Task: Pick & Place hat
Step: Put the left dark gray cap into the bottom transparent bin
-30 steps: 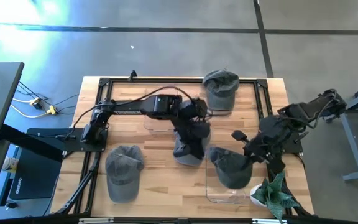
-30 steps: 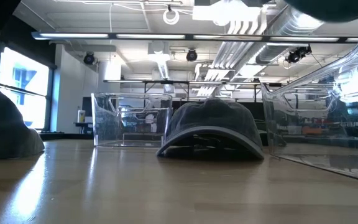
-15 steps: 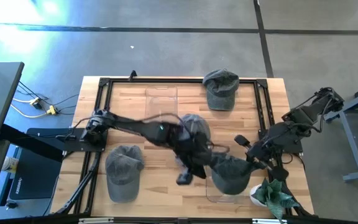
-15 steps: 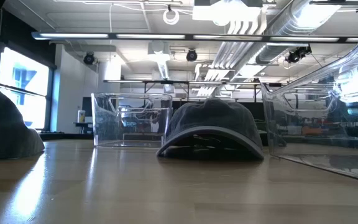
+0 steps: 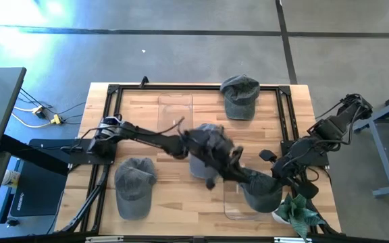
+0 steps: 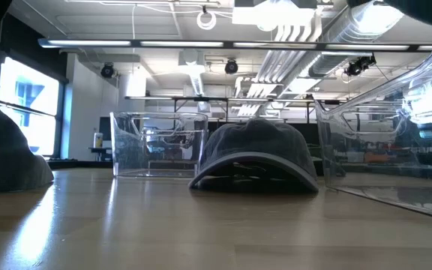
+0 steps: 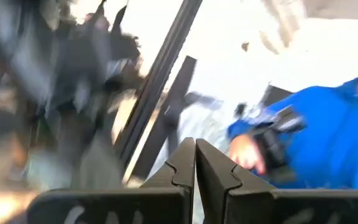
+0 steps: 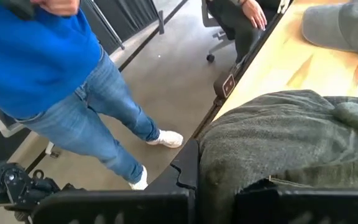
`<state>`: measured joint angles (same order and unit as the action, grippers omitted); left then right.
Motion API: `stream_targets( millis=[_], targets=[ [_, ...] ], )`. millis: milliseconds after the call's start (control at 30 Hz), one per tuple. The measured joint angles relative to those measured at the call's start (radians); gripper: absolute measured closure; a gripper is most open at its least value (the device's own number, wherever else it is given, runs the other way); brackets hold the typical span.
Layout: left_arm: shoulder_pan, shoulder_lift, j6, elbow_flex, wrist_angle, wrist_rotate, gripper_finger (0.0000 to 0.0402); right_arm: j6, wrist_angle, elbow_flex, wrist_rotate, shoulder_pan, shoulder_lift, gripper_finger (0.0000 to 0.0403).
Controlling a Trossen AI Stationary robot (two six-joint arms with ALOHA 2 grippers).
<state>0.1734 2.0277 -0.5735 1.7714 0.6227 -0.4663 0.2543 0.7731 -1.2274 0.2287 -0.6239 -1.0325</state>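
Right gripper (image 5: 270, 177) carries a grey hat (image 5: 261, 189) at lower right of the high view.
Keep the clenched grip while lowering into the clear bin (image 5: 238, 210); left gripper (image 5: 238, 154), closed and empty, should stay aside.

My left wrist view is smeared with motion blur, a person (image 7: 328, 149) in blue cut off at its edge, and the left hand (image 5: 211, 183) shows only as a dark streak from above.
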Motion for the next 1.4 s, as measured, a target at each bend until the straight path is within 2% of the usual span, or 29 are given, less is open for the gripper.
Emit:
stream_targets(
  millis=[167, 267, 367, 533, 667, 833, 967, 1033, 1200, 1400],
  targets=[
    [-0.078, 0.001, -0.031, 0.089, 0.000, -0.227, 0.0391, 0.000, -0.006, 0.000, 0.002, 0.000, 0.000, 0.0397],
    [-0.129, -0.003, -0.082, 0.139, -0.040, -0.334, 0.0377, 0.000, -0.017, 0.000, 0.002, 0.000, 0.000, 0.0400],
    [-0.174, -0.002, -0.088, 0.158, -0.175, -0.439, 0.0334, 0.002, -0.049, 0.000, 0.002, 0.000, 0.000, 0.0399],
    [-0.187, 0.001, -0.001, 0.162, -0.392, -0.486, 0.0238, -0.002, -0.095, -0.002, -0.015, 0.000, 0.000, 0.0400],
    [-0.164, 0.002, 0.020, 0.162, -0.519, -0.457, 0.0187, 0.001, -0.105, -0.002, -0.046, 0.000, 0.000, 0.0398],
    [-0.118, 0.034, 0.079, 0.162, -0.573, -0.387, 0.0166, -0.001, -0.105, -0.002, -0.064, 0.000, 0.000, 0.0400],
    [-0.094, 0.028, 0.222, 0.164, -0.726, -0.223, 0.0173, 0.009, -0.105, -0.002, -0.076, 0.000, 0.000, 0.0397],
    [-0.095, 0.023, 0.239, 0.162, -0.785, -0.150, 0.0181, 0.009, -0.104, -0.002, -0.079, 0.000, 0.000, 0.0396],
    [-0.103, 0.004, 0.210, 0.202, -0.807, -0.133, 0.0206, 0.009, -0.105, -0.002, -0.077, 0.000, 0.000, 0.0400],
    [-0.095, 0.004, 0.314, 0.280, -0.795, -0.036, 0.0226, 0.011, -0.106, -0.002, -0.076, 0.000, 0.000, 0.0395]
  ],
)
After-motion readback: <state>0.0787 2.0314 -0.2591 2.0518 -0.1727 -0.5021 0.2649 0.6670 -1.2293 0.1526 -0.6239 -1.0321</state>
